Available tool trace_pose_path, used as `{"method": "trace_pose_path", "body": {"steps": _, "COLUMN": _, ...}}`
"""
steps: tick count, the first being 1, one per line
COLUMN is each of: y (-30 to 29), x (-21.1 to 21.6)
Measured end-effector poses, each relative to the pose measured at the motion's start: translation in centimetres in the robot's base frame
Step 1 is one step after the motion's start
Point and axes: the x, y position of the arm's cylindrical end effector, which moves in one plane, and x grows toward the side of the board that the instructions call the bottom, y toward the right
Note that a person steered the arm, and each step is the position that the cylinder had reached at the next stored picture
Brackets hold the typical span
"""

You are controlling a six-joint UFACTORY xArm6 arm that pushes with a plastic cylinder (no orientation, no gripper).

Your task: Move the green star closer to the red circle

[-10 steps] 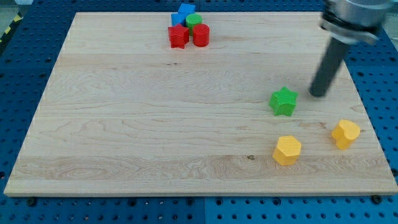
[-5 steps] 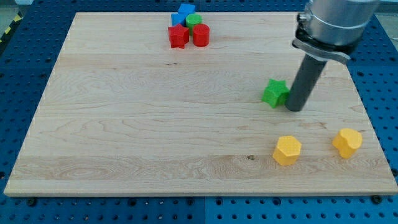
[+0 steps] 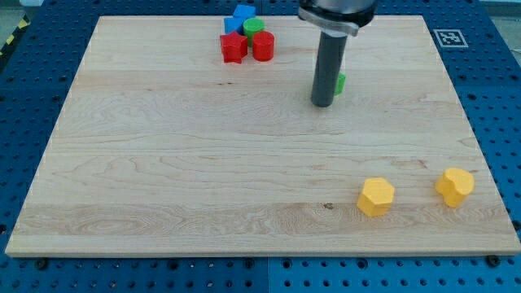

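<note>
The green star point(image 3: 339, 81) shows only as a green sliver at the right edge of my rod, in the upper middle of the board; the rest of it is hidden behind the rod. My tip point(image 3: 321, 104) rests on the board just below and left of that sliver, touching or nearly touching it. The red circle point(image 3: 263, 46) stands near the view's top, up and left of my tip, in a tight cluster of blocks.
Beside the red circle are a red star point(image 3: 233, 47), a green block point(image 3: 253, 27) and a blue block point(image 3: 239, 15). Two yellow blocks point(image 3: 375, 196) point(image 3: 453, 186) lie at the lower right. The wooden board point(image 3: 163, 163) sits on a blue pegboard.
My tip has swept up and left from the right of the board. The green star has been pushed up and left with it, toward the red cluster, and is now mostly hidden.
</note>
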Motion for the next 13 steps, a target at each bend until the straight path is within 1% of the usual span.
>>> {"method": "trace_pose_path", "body": {"steps": 1, "y": 3.0, "x": -1.7}}
{"method": "trace_pose_path", "body": {"steps": 2, "y": 2.2, "x": -4.1}}
{"method": "trace_pose_path", "body": {"steps": 3, "y": -2.8, "x": -5.6}}
{"method": "trace_pose_path", "body": {"steps": 4, "y": -6.3, "x": -7.5}}
{"method": "trace_pose_path", "body": {"steps": 5, "y": -6.6, "x": -8.9}}
{"method": "trace_pose_path", "body": {"steps": 6, "y": -6.3, "x": -7.9}}
{"method": "trace_pose_path", "body": {"steps": 7, "y": -5.5, "x": -3.8}}
{"method": "trace_pose_path", "body": {"steps": 8, "y": -5.0, "x": -3.4}}
{"method": "trace_pose_path", "body": {"steps": 9, "y": -4.8, "x": -4.7}}
{"method": "trace_pose_path", "body": {"steps": 11, "y": -0.3, "x": -5.7}}
{"method": "trace_pose_path", "body": {"steps": 12, "y": 0.2, "x": -6.8}}
{"method": "trace_pose_path", "body": {"steps": 13, "y": -1.5, "x": -8.7}}
